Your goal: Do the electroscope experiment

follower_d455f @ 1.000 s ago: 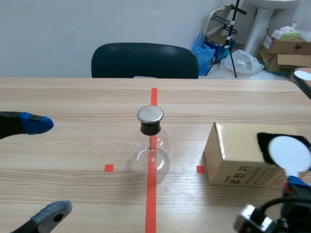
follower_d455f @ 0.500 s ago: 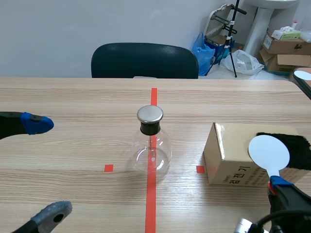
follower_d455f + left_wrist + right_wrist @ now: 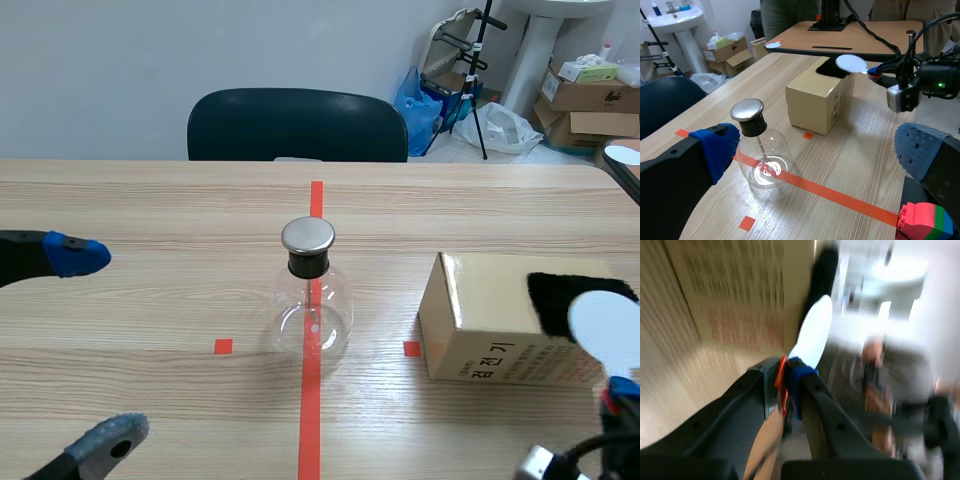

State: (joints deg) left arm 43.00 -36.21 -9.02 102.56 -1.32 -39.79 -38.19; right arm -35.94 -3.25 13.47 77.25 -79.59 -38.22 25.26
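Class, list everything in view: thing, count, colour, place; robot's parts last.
Table: one, light wood, under everything.
Electroscope flask: one, clear glass with metal cap, on the red tape line.
Cardboard box: one, tan, right of the flask.
Cloth: one, black, on the box.
Disc paddle: one, white, by the cloth.
Chair: one, dark, behind the table.
Toy brick: one, red-blue-green, by the left arm.
Left arm: one, black, table's left, jaws open.
Right arm: one, black, table's right, jaws holding paddle.

My scene camera sits high between my arms, facing the table's (image 3: 150,200) far edge. My left wrist camera looks rightward across the table; both share the flask (image 3: 312,300) and box (image 3: 490,310). My right wrist camera presses close to the box and paddle (image 3: 812,332).
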